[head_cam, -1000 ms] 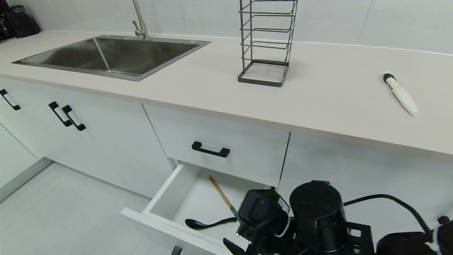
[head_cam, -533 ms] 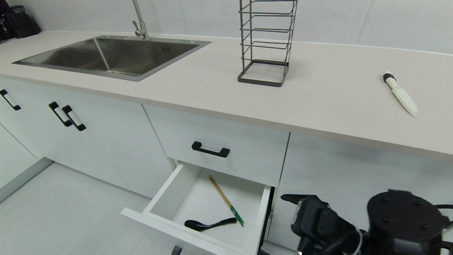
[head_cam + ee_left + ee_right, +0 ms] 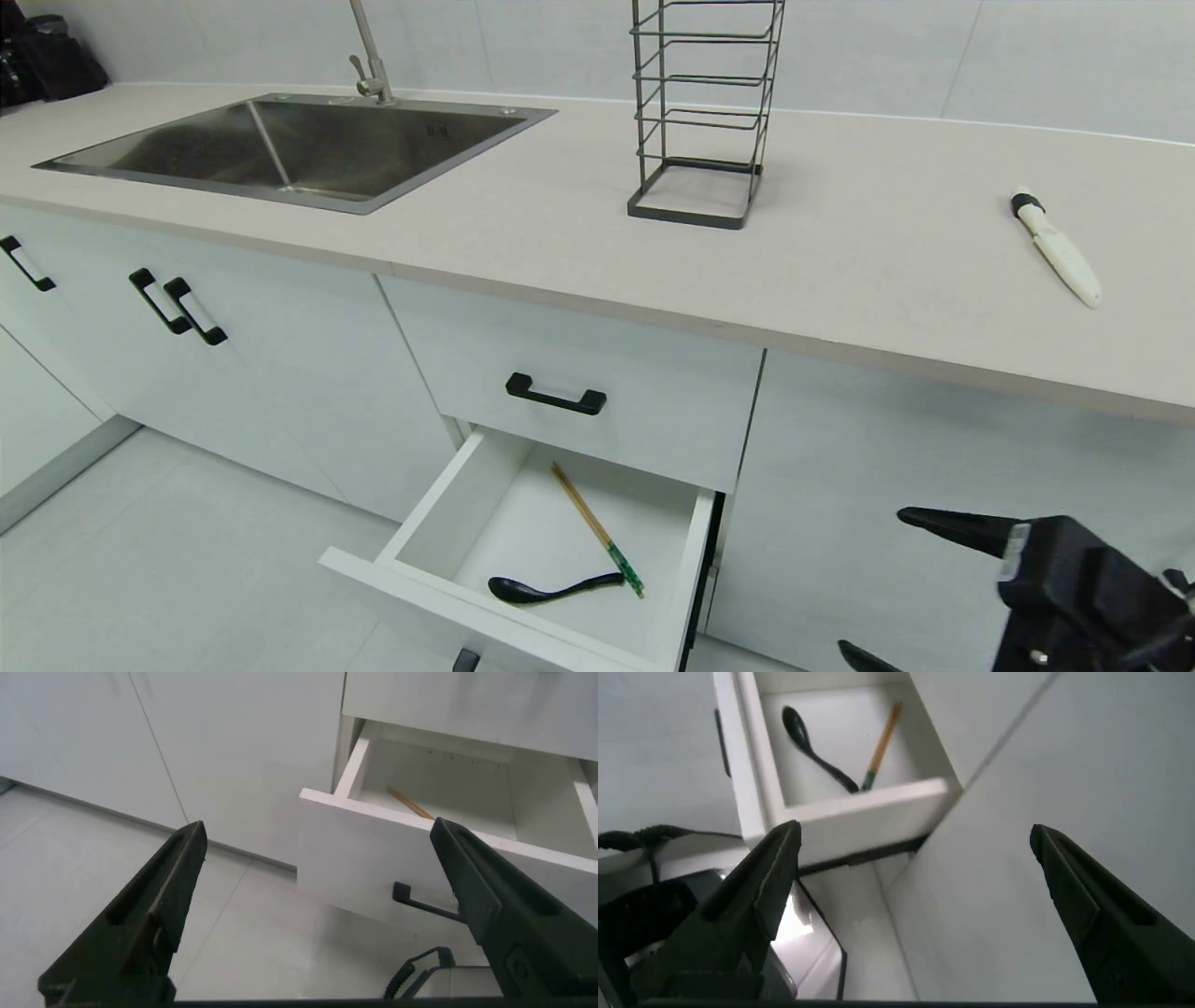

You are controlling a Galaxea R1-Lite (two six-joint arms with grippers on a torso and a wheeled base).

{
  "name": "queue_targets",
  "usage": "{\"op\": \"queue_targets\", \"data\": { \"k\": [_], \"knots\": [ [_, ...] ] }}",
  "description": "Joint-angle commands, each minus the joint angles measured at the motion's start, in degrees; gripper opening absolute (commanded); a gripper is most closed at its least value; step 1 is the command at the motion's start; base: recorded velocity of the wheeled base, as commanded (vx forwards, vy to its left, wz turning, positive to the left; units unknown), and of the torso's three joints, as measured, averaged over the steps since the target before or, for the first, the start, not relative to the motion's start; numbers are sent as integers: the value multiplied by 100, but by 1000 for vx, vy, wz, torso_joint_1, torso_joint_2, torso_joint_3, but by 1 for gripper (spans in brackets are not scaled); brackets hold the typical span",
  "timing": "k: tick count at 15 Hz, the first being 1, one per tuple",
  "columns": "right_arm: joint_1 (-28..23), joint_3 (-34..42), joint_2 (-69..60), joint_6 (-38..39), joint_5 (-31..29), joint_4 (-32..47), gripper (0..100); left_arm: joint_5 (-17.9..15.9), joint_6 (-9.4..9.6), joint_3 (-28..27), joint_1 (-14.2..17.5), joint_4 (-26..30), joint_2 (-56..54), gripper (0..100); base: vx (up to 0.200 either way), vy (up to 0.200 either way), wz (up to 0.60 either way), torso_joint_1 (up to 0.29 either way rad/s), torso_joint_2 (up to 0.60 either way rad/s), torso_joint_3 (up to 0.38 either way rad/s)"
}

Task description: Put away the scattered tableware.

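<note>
Countertop (image 3: 887, 271) bears one knife (image 3: 1057, 247); drawer (image 3: 446, 509) holds one spoon (image 3: 551, 590), paired chopsticks (image 3: 593, 527); left gripper (image 3: 316, 831), right gripper (image 3: 871, 579) spread.

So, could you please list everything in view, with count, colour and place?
counter: one, beige, above the cabinets
sink: one, steel, set in the counter at the left
tap: one, steel, behind the sink
wire rack: one, dark, upright mid-counter
utensil: one, white with a black end, on the counter's right
open drawer: one, white, below the counter
chopsticks: one pair, wood with green tips, in the open drawer
spoon: one, black, there too, nearer the front
closed drawer: one, white, black handle, above the open one
left jaws: one pair, black, open, before the drawer front
right jaws: one pair, black, open, low, right of the open drawer
</note>
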Motion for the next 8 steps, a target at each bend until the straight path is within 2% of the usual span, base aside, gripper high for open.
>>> {"op": "queue_targets", "data": {
  "k": [1, 3, 5, 8],
  "knots": [
    [-1144, 761, -2210, -254, 249, 437, 100, 4, -3, 0, 1, -1, 0, 100, 0, 0, 0, 0, 0, 0],
    [-2312, 585, -3818, -184, 345, 665, 100, 4, 5, 0, 1, -1, 0, 100, 0, 0, 0, 0, 0, 0],
    [-3306, 567, -5506, 431, 477, 1219, 100, 4, -3, 0, 1, -1, 0, 100, 0, 0, 0, 0, 0, 0],
    [-3947, 646, -6789, 563, 460, 2722, 100, 4, -3, 0, 1, -1, 0, 100, 0, 0, 0, 0, 0, 0]
  ]
}}
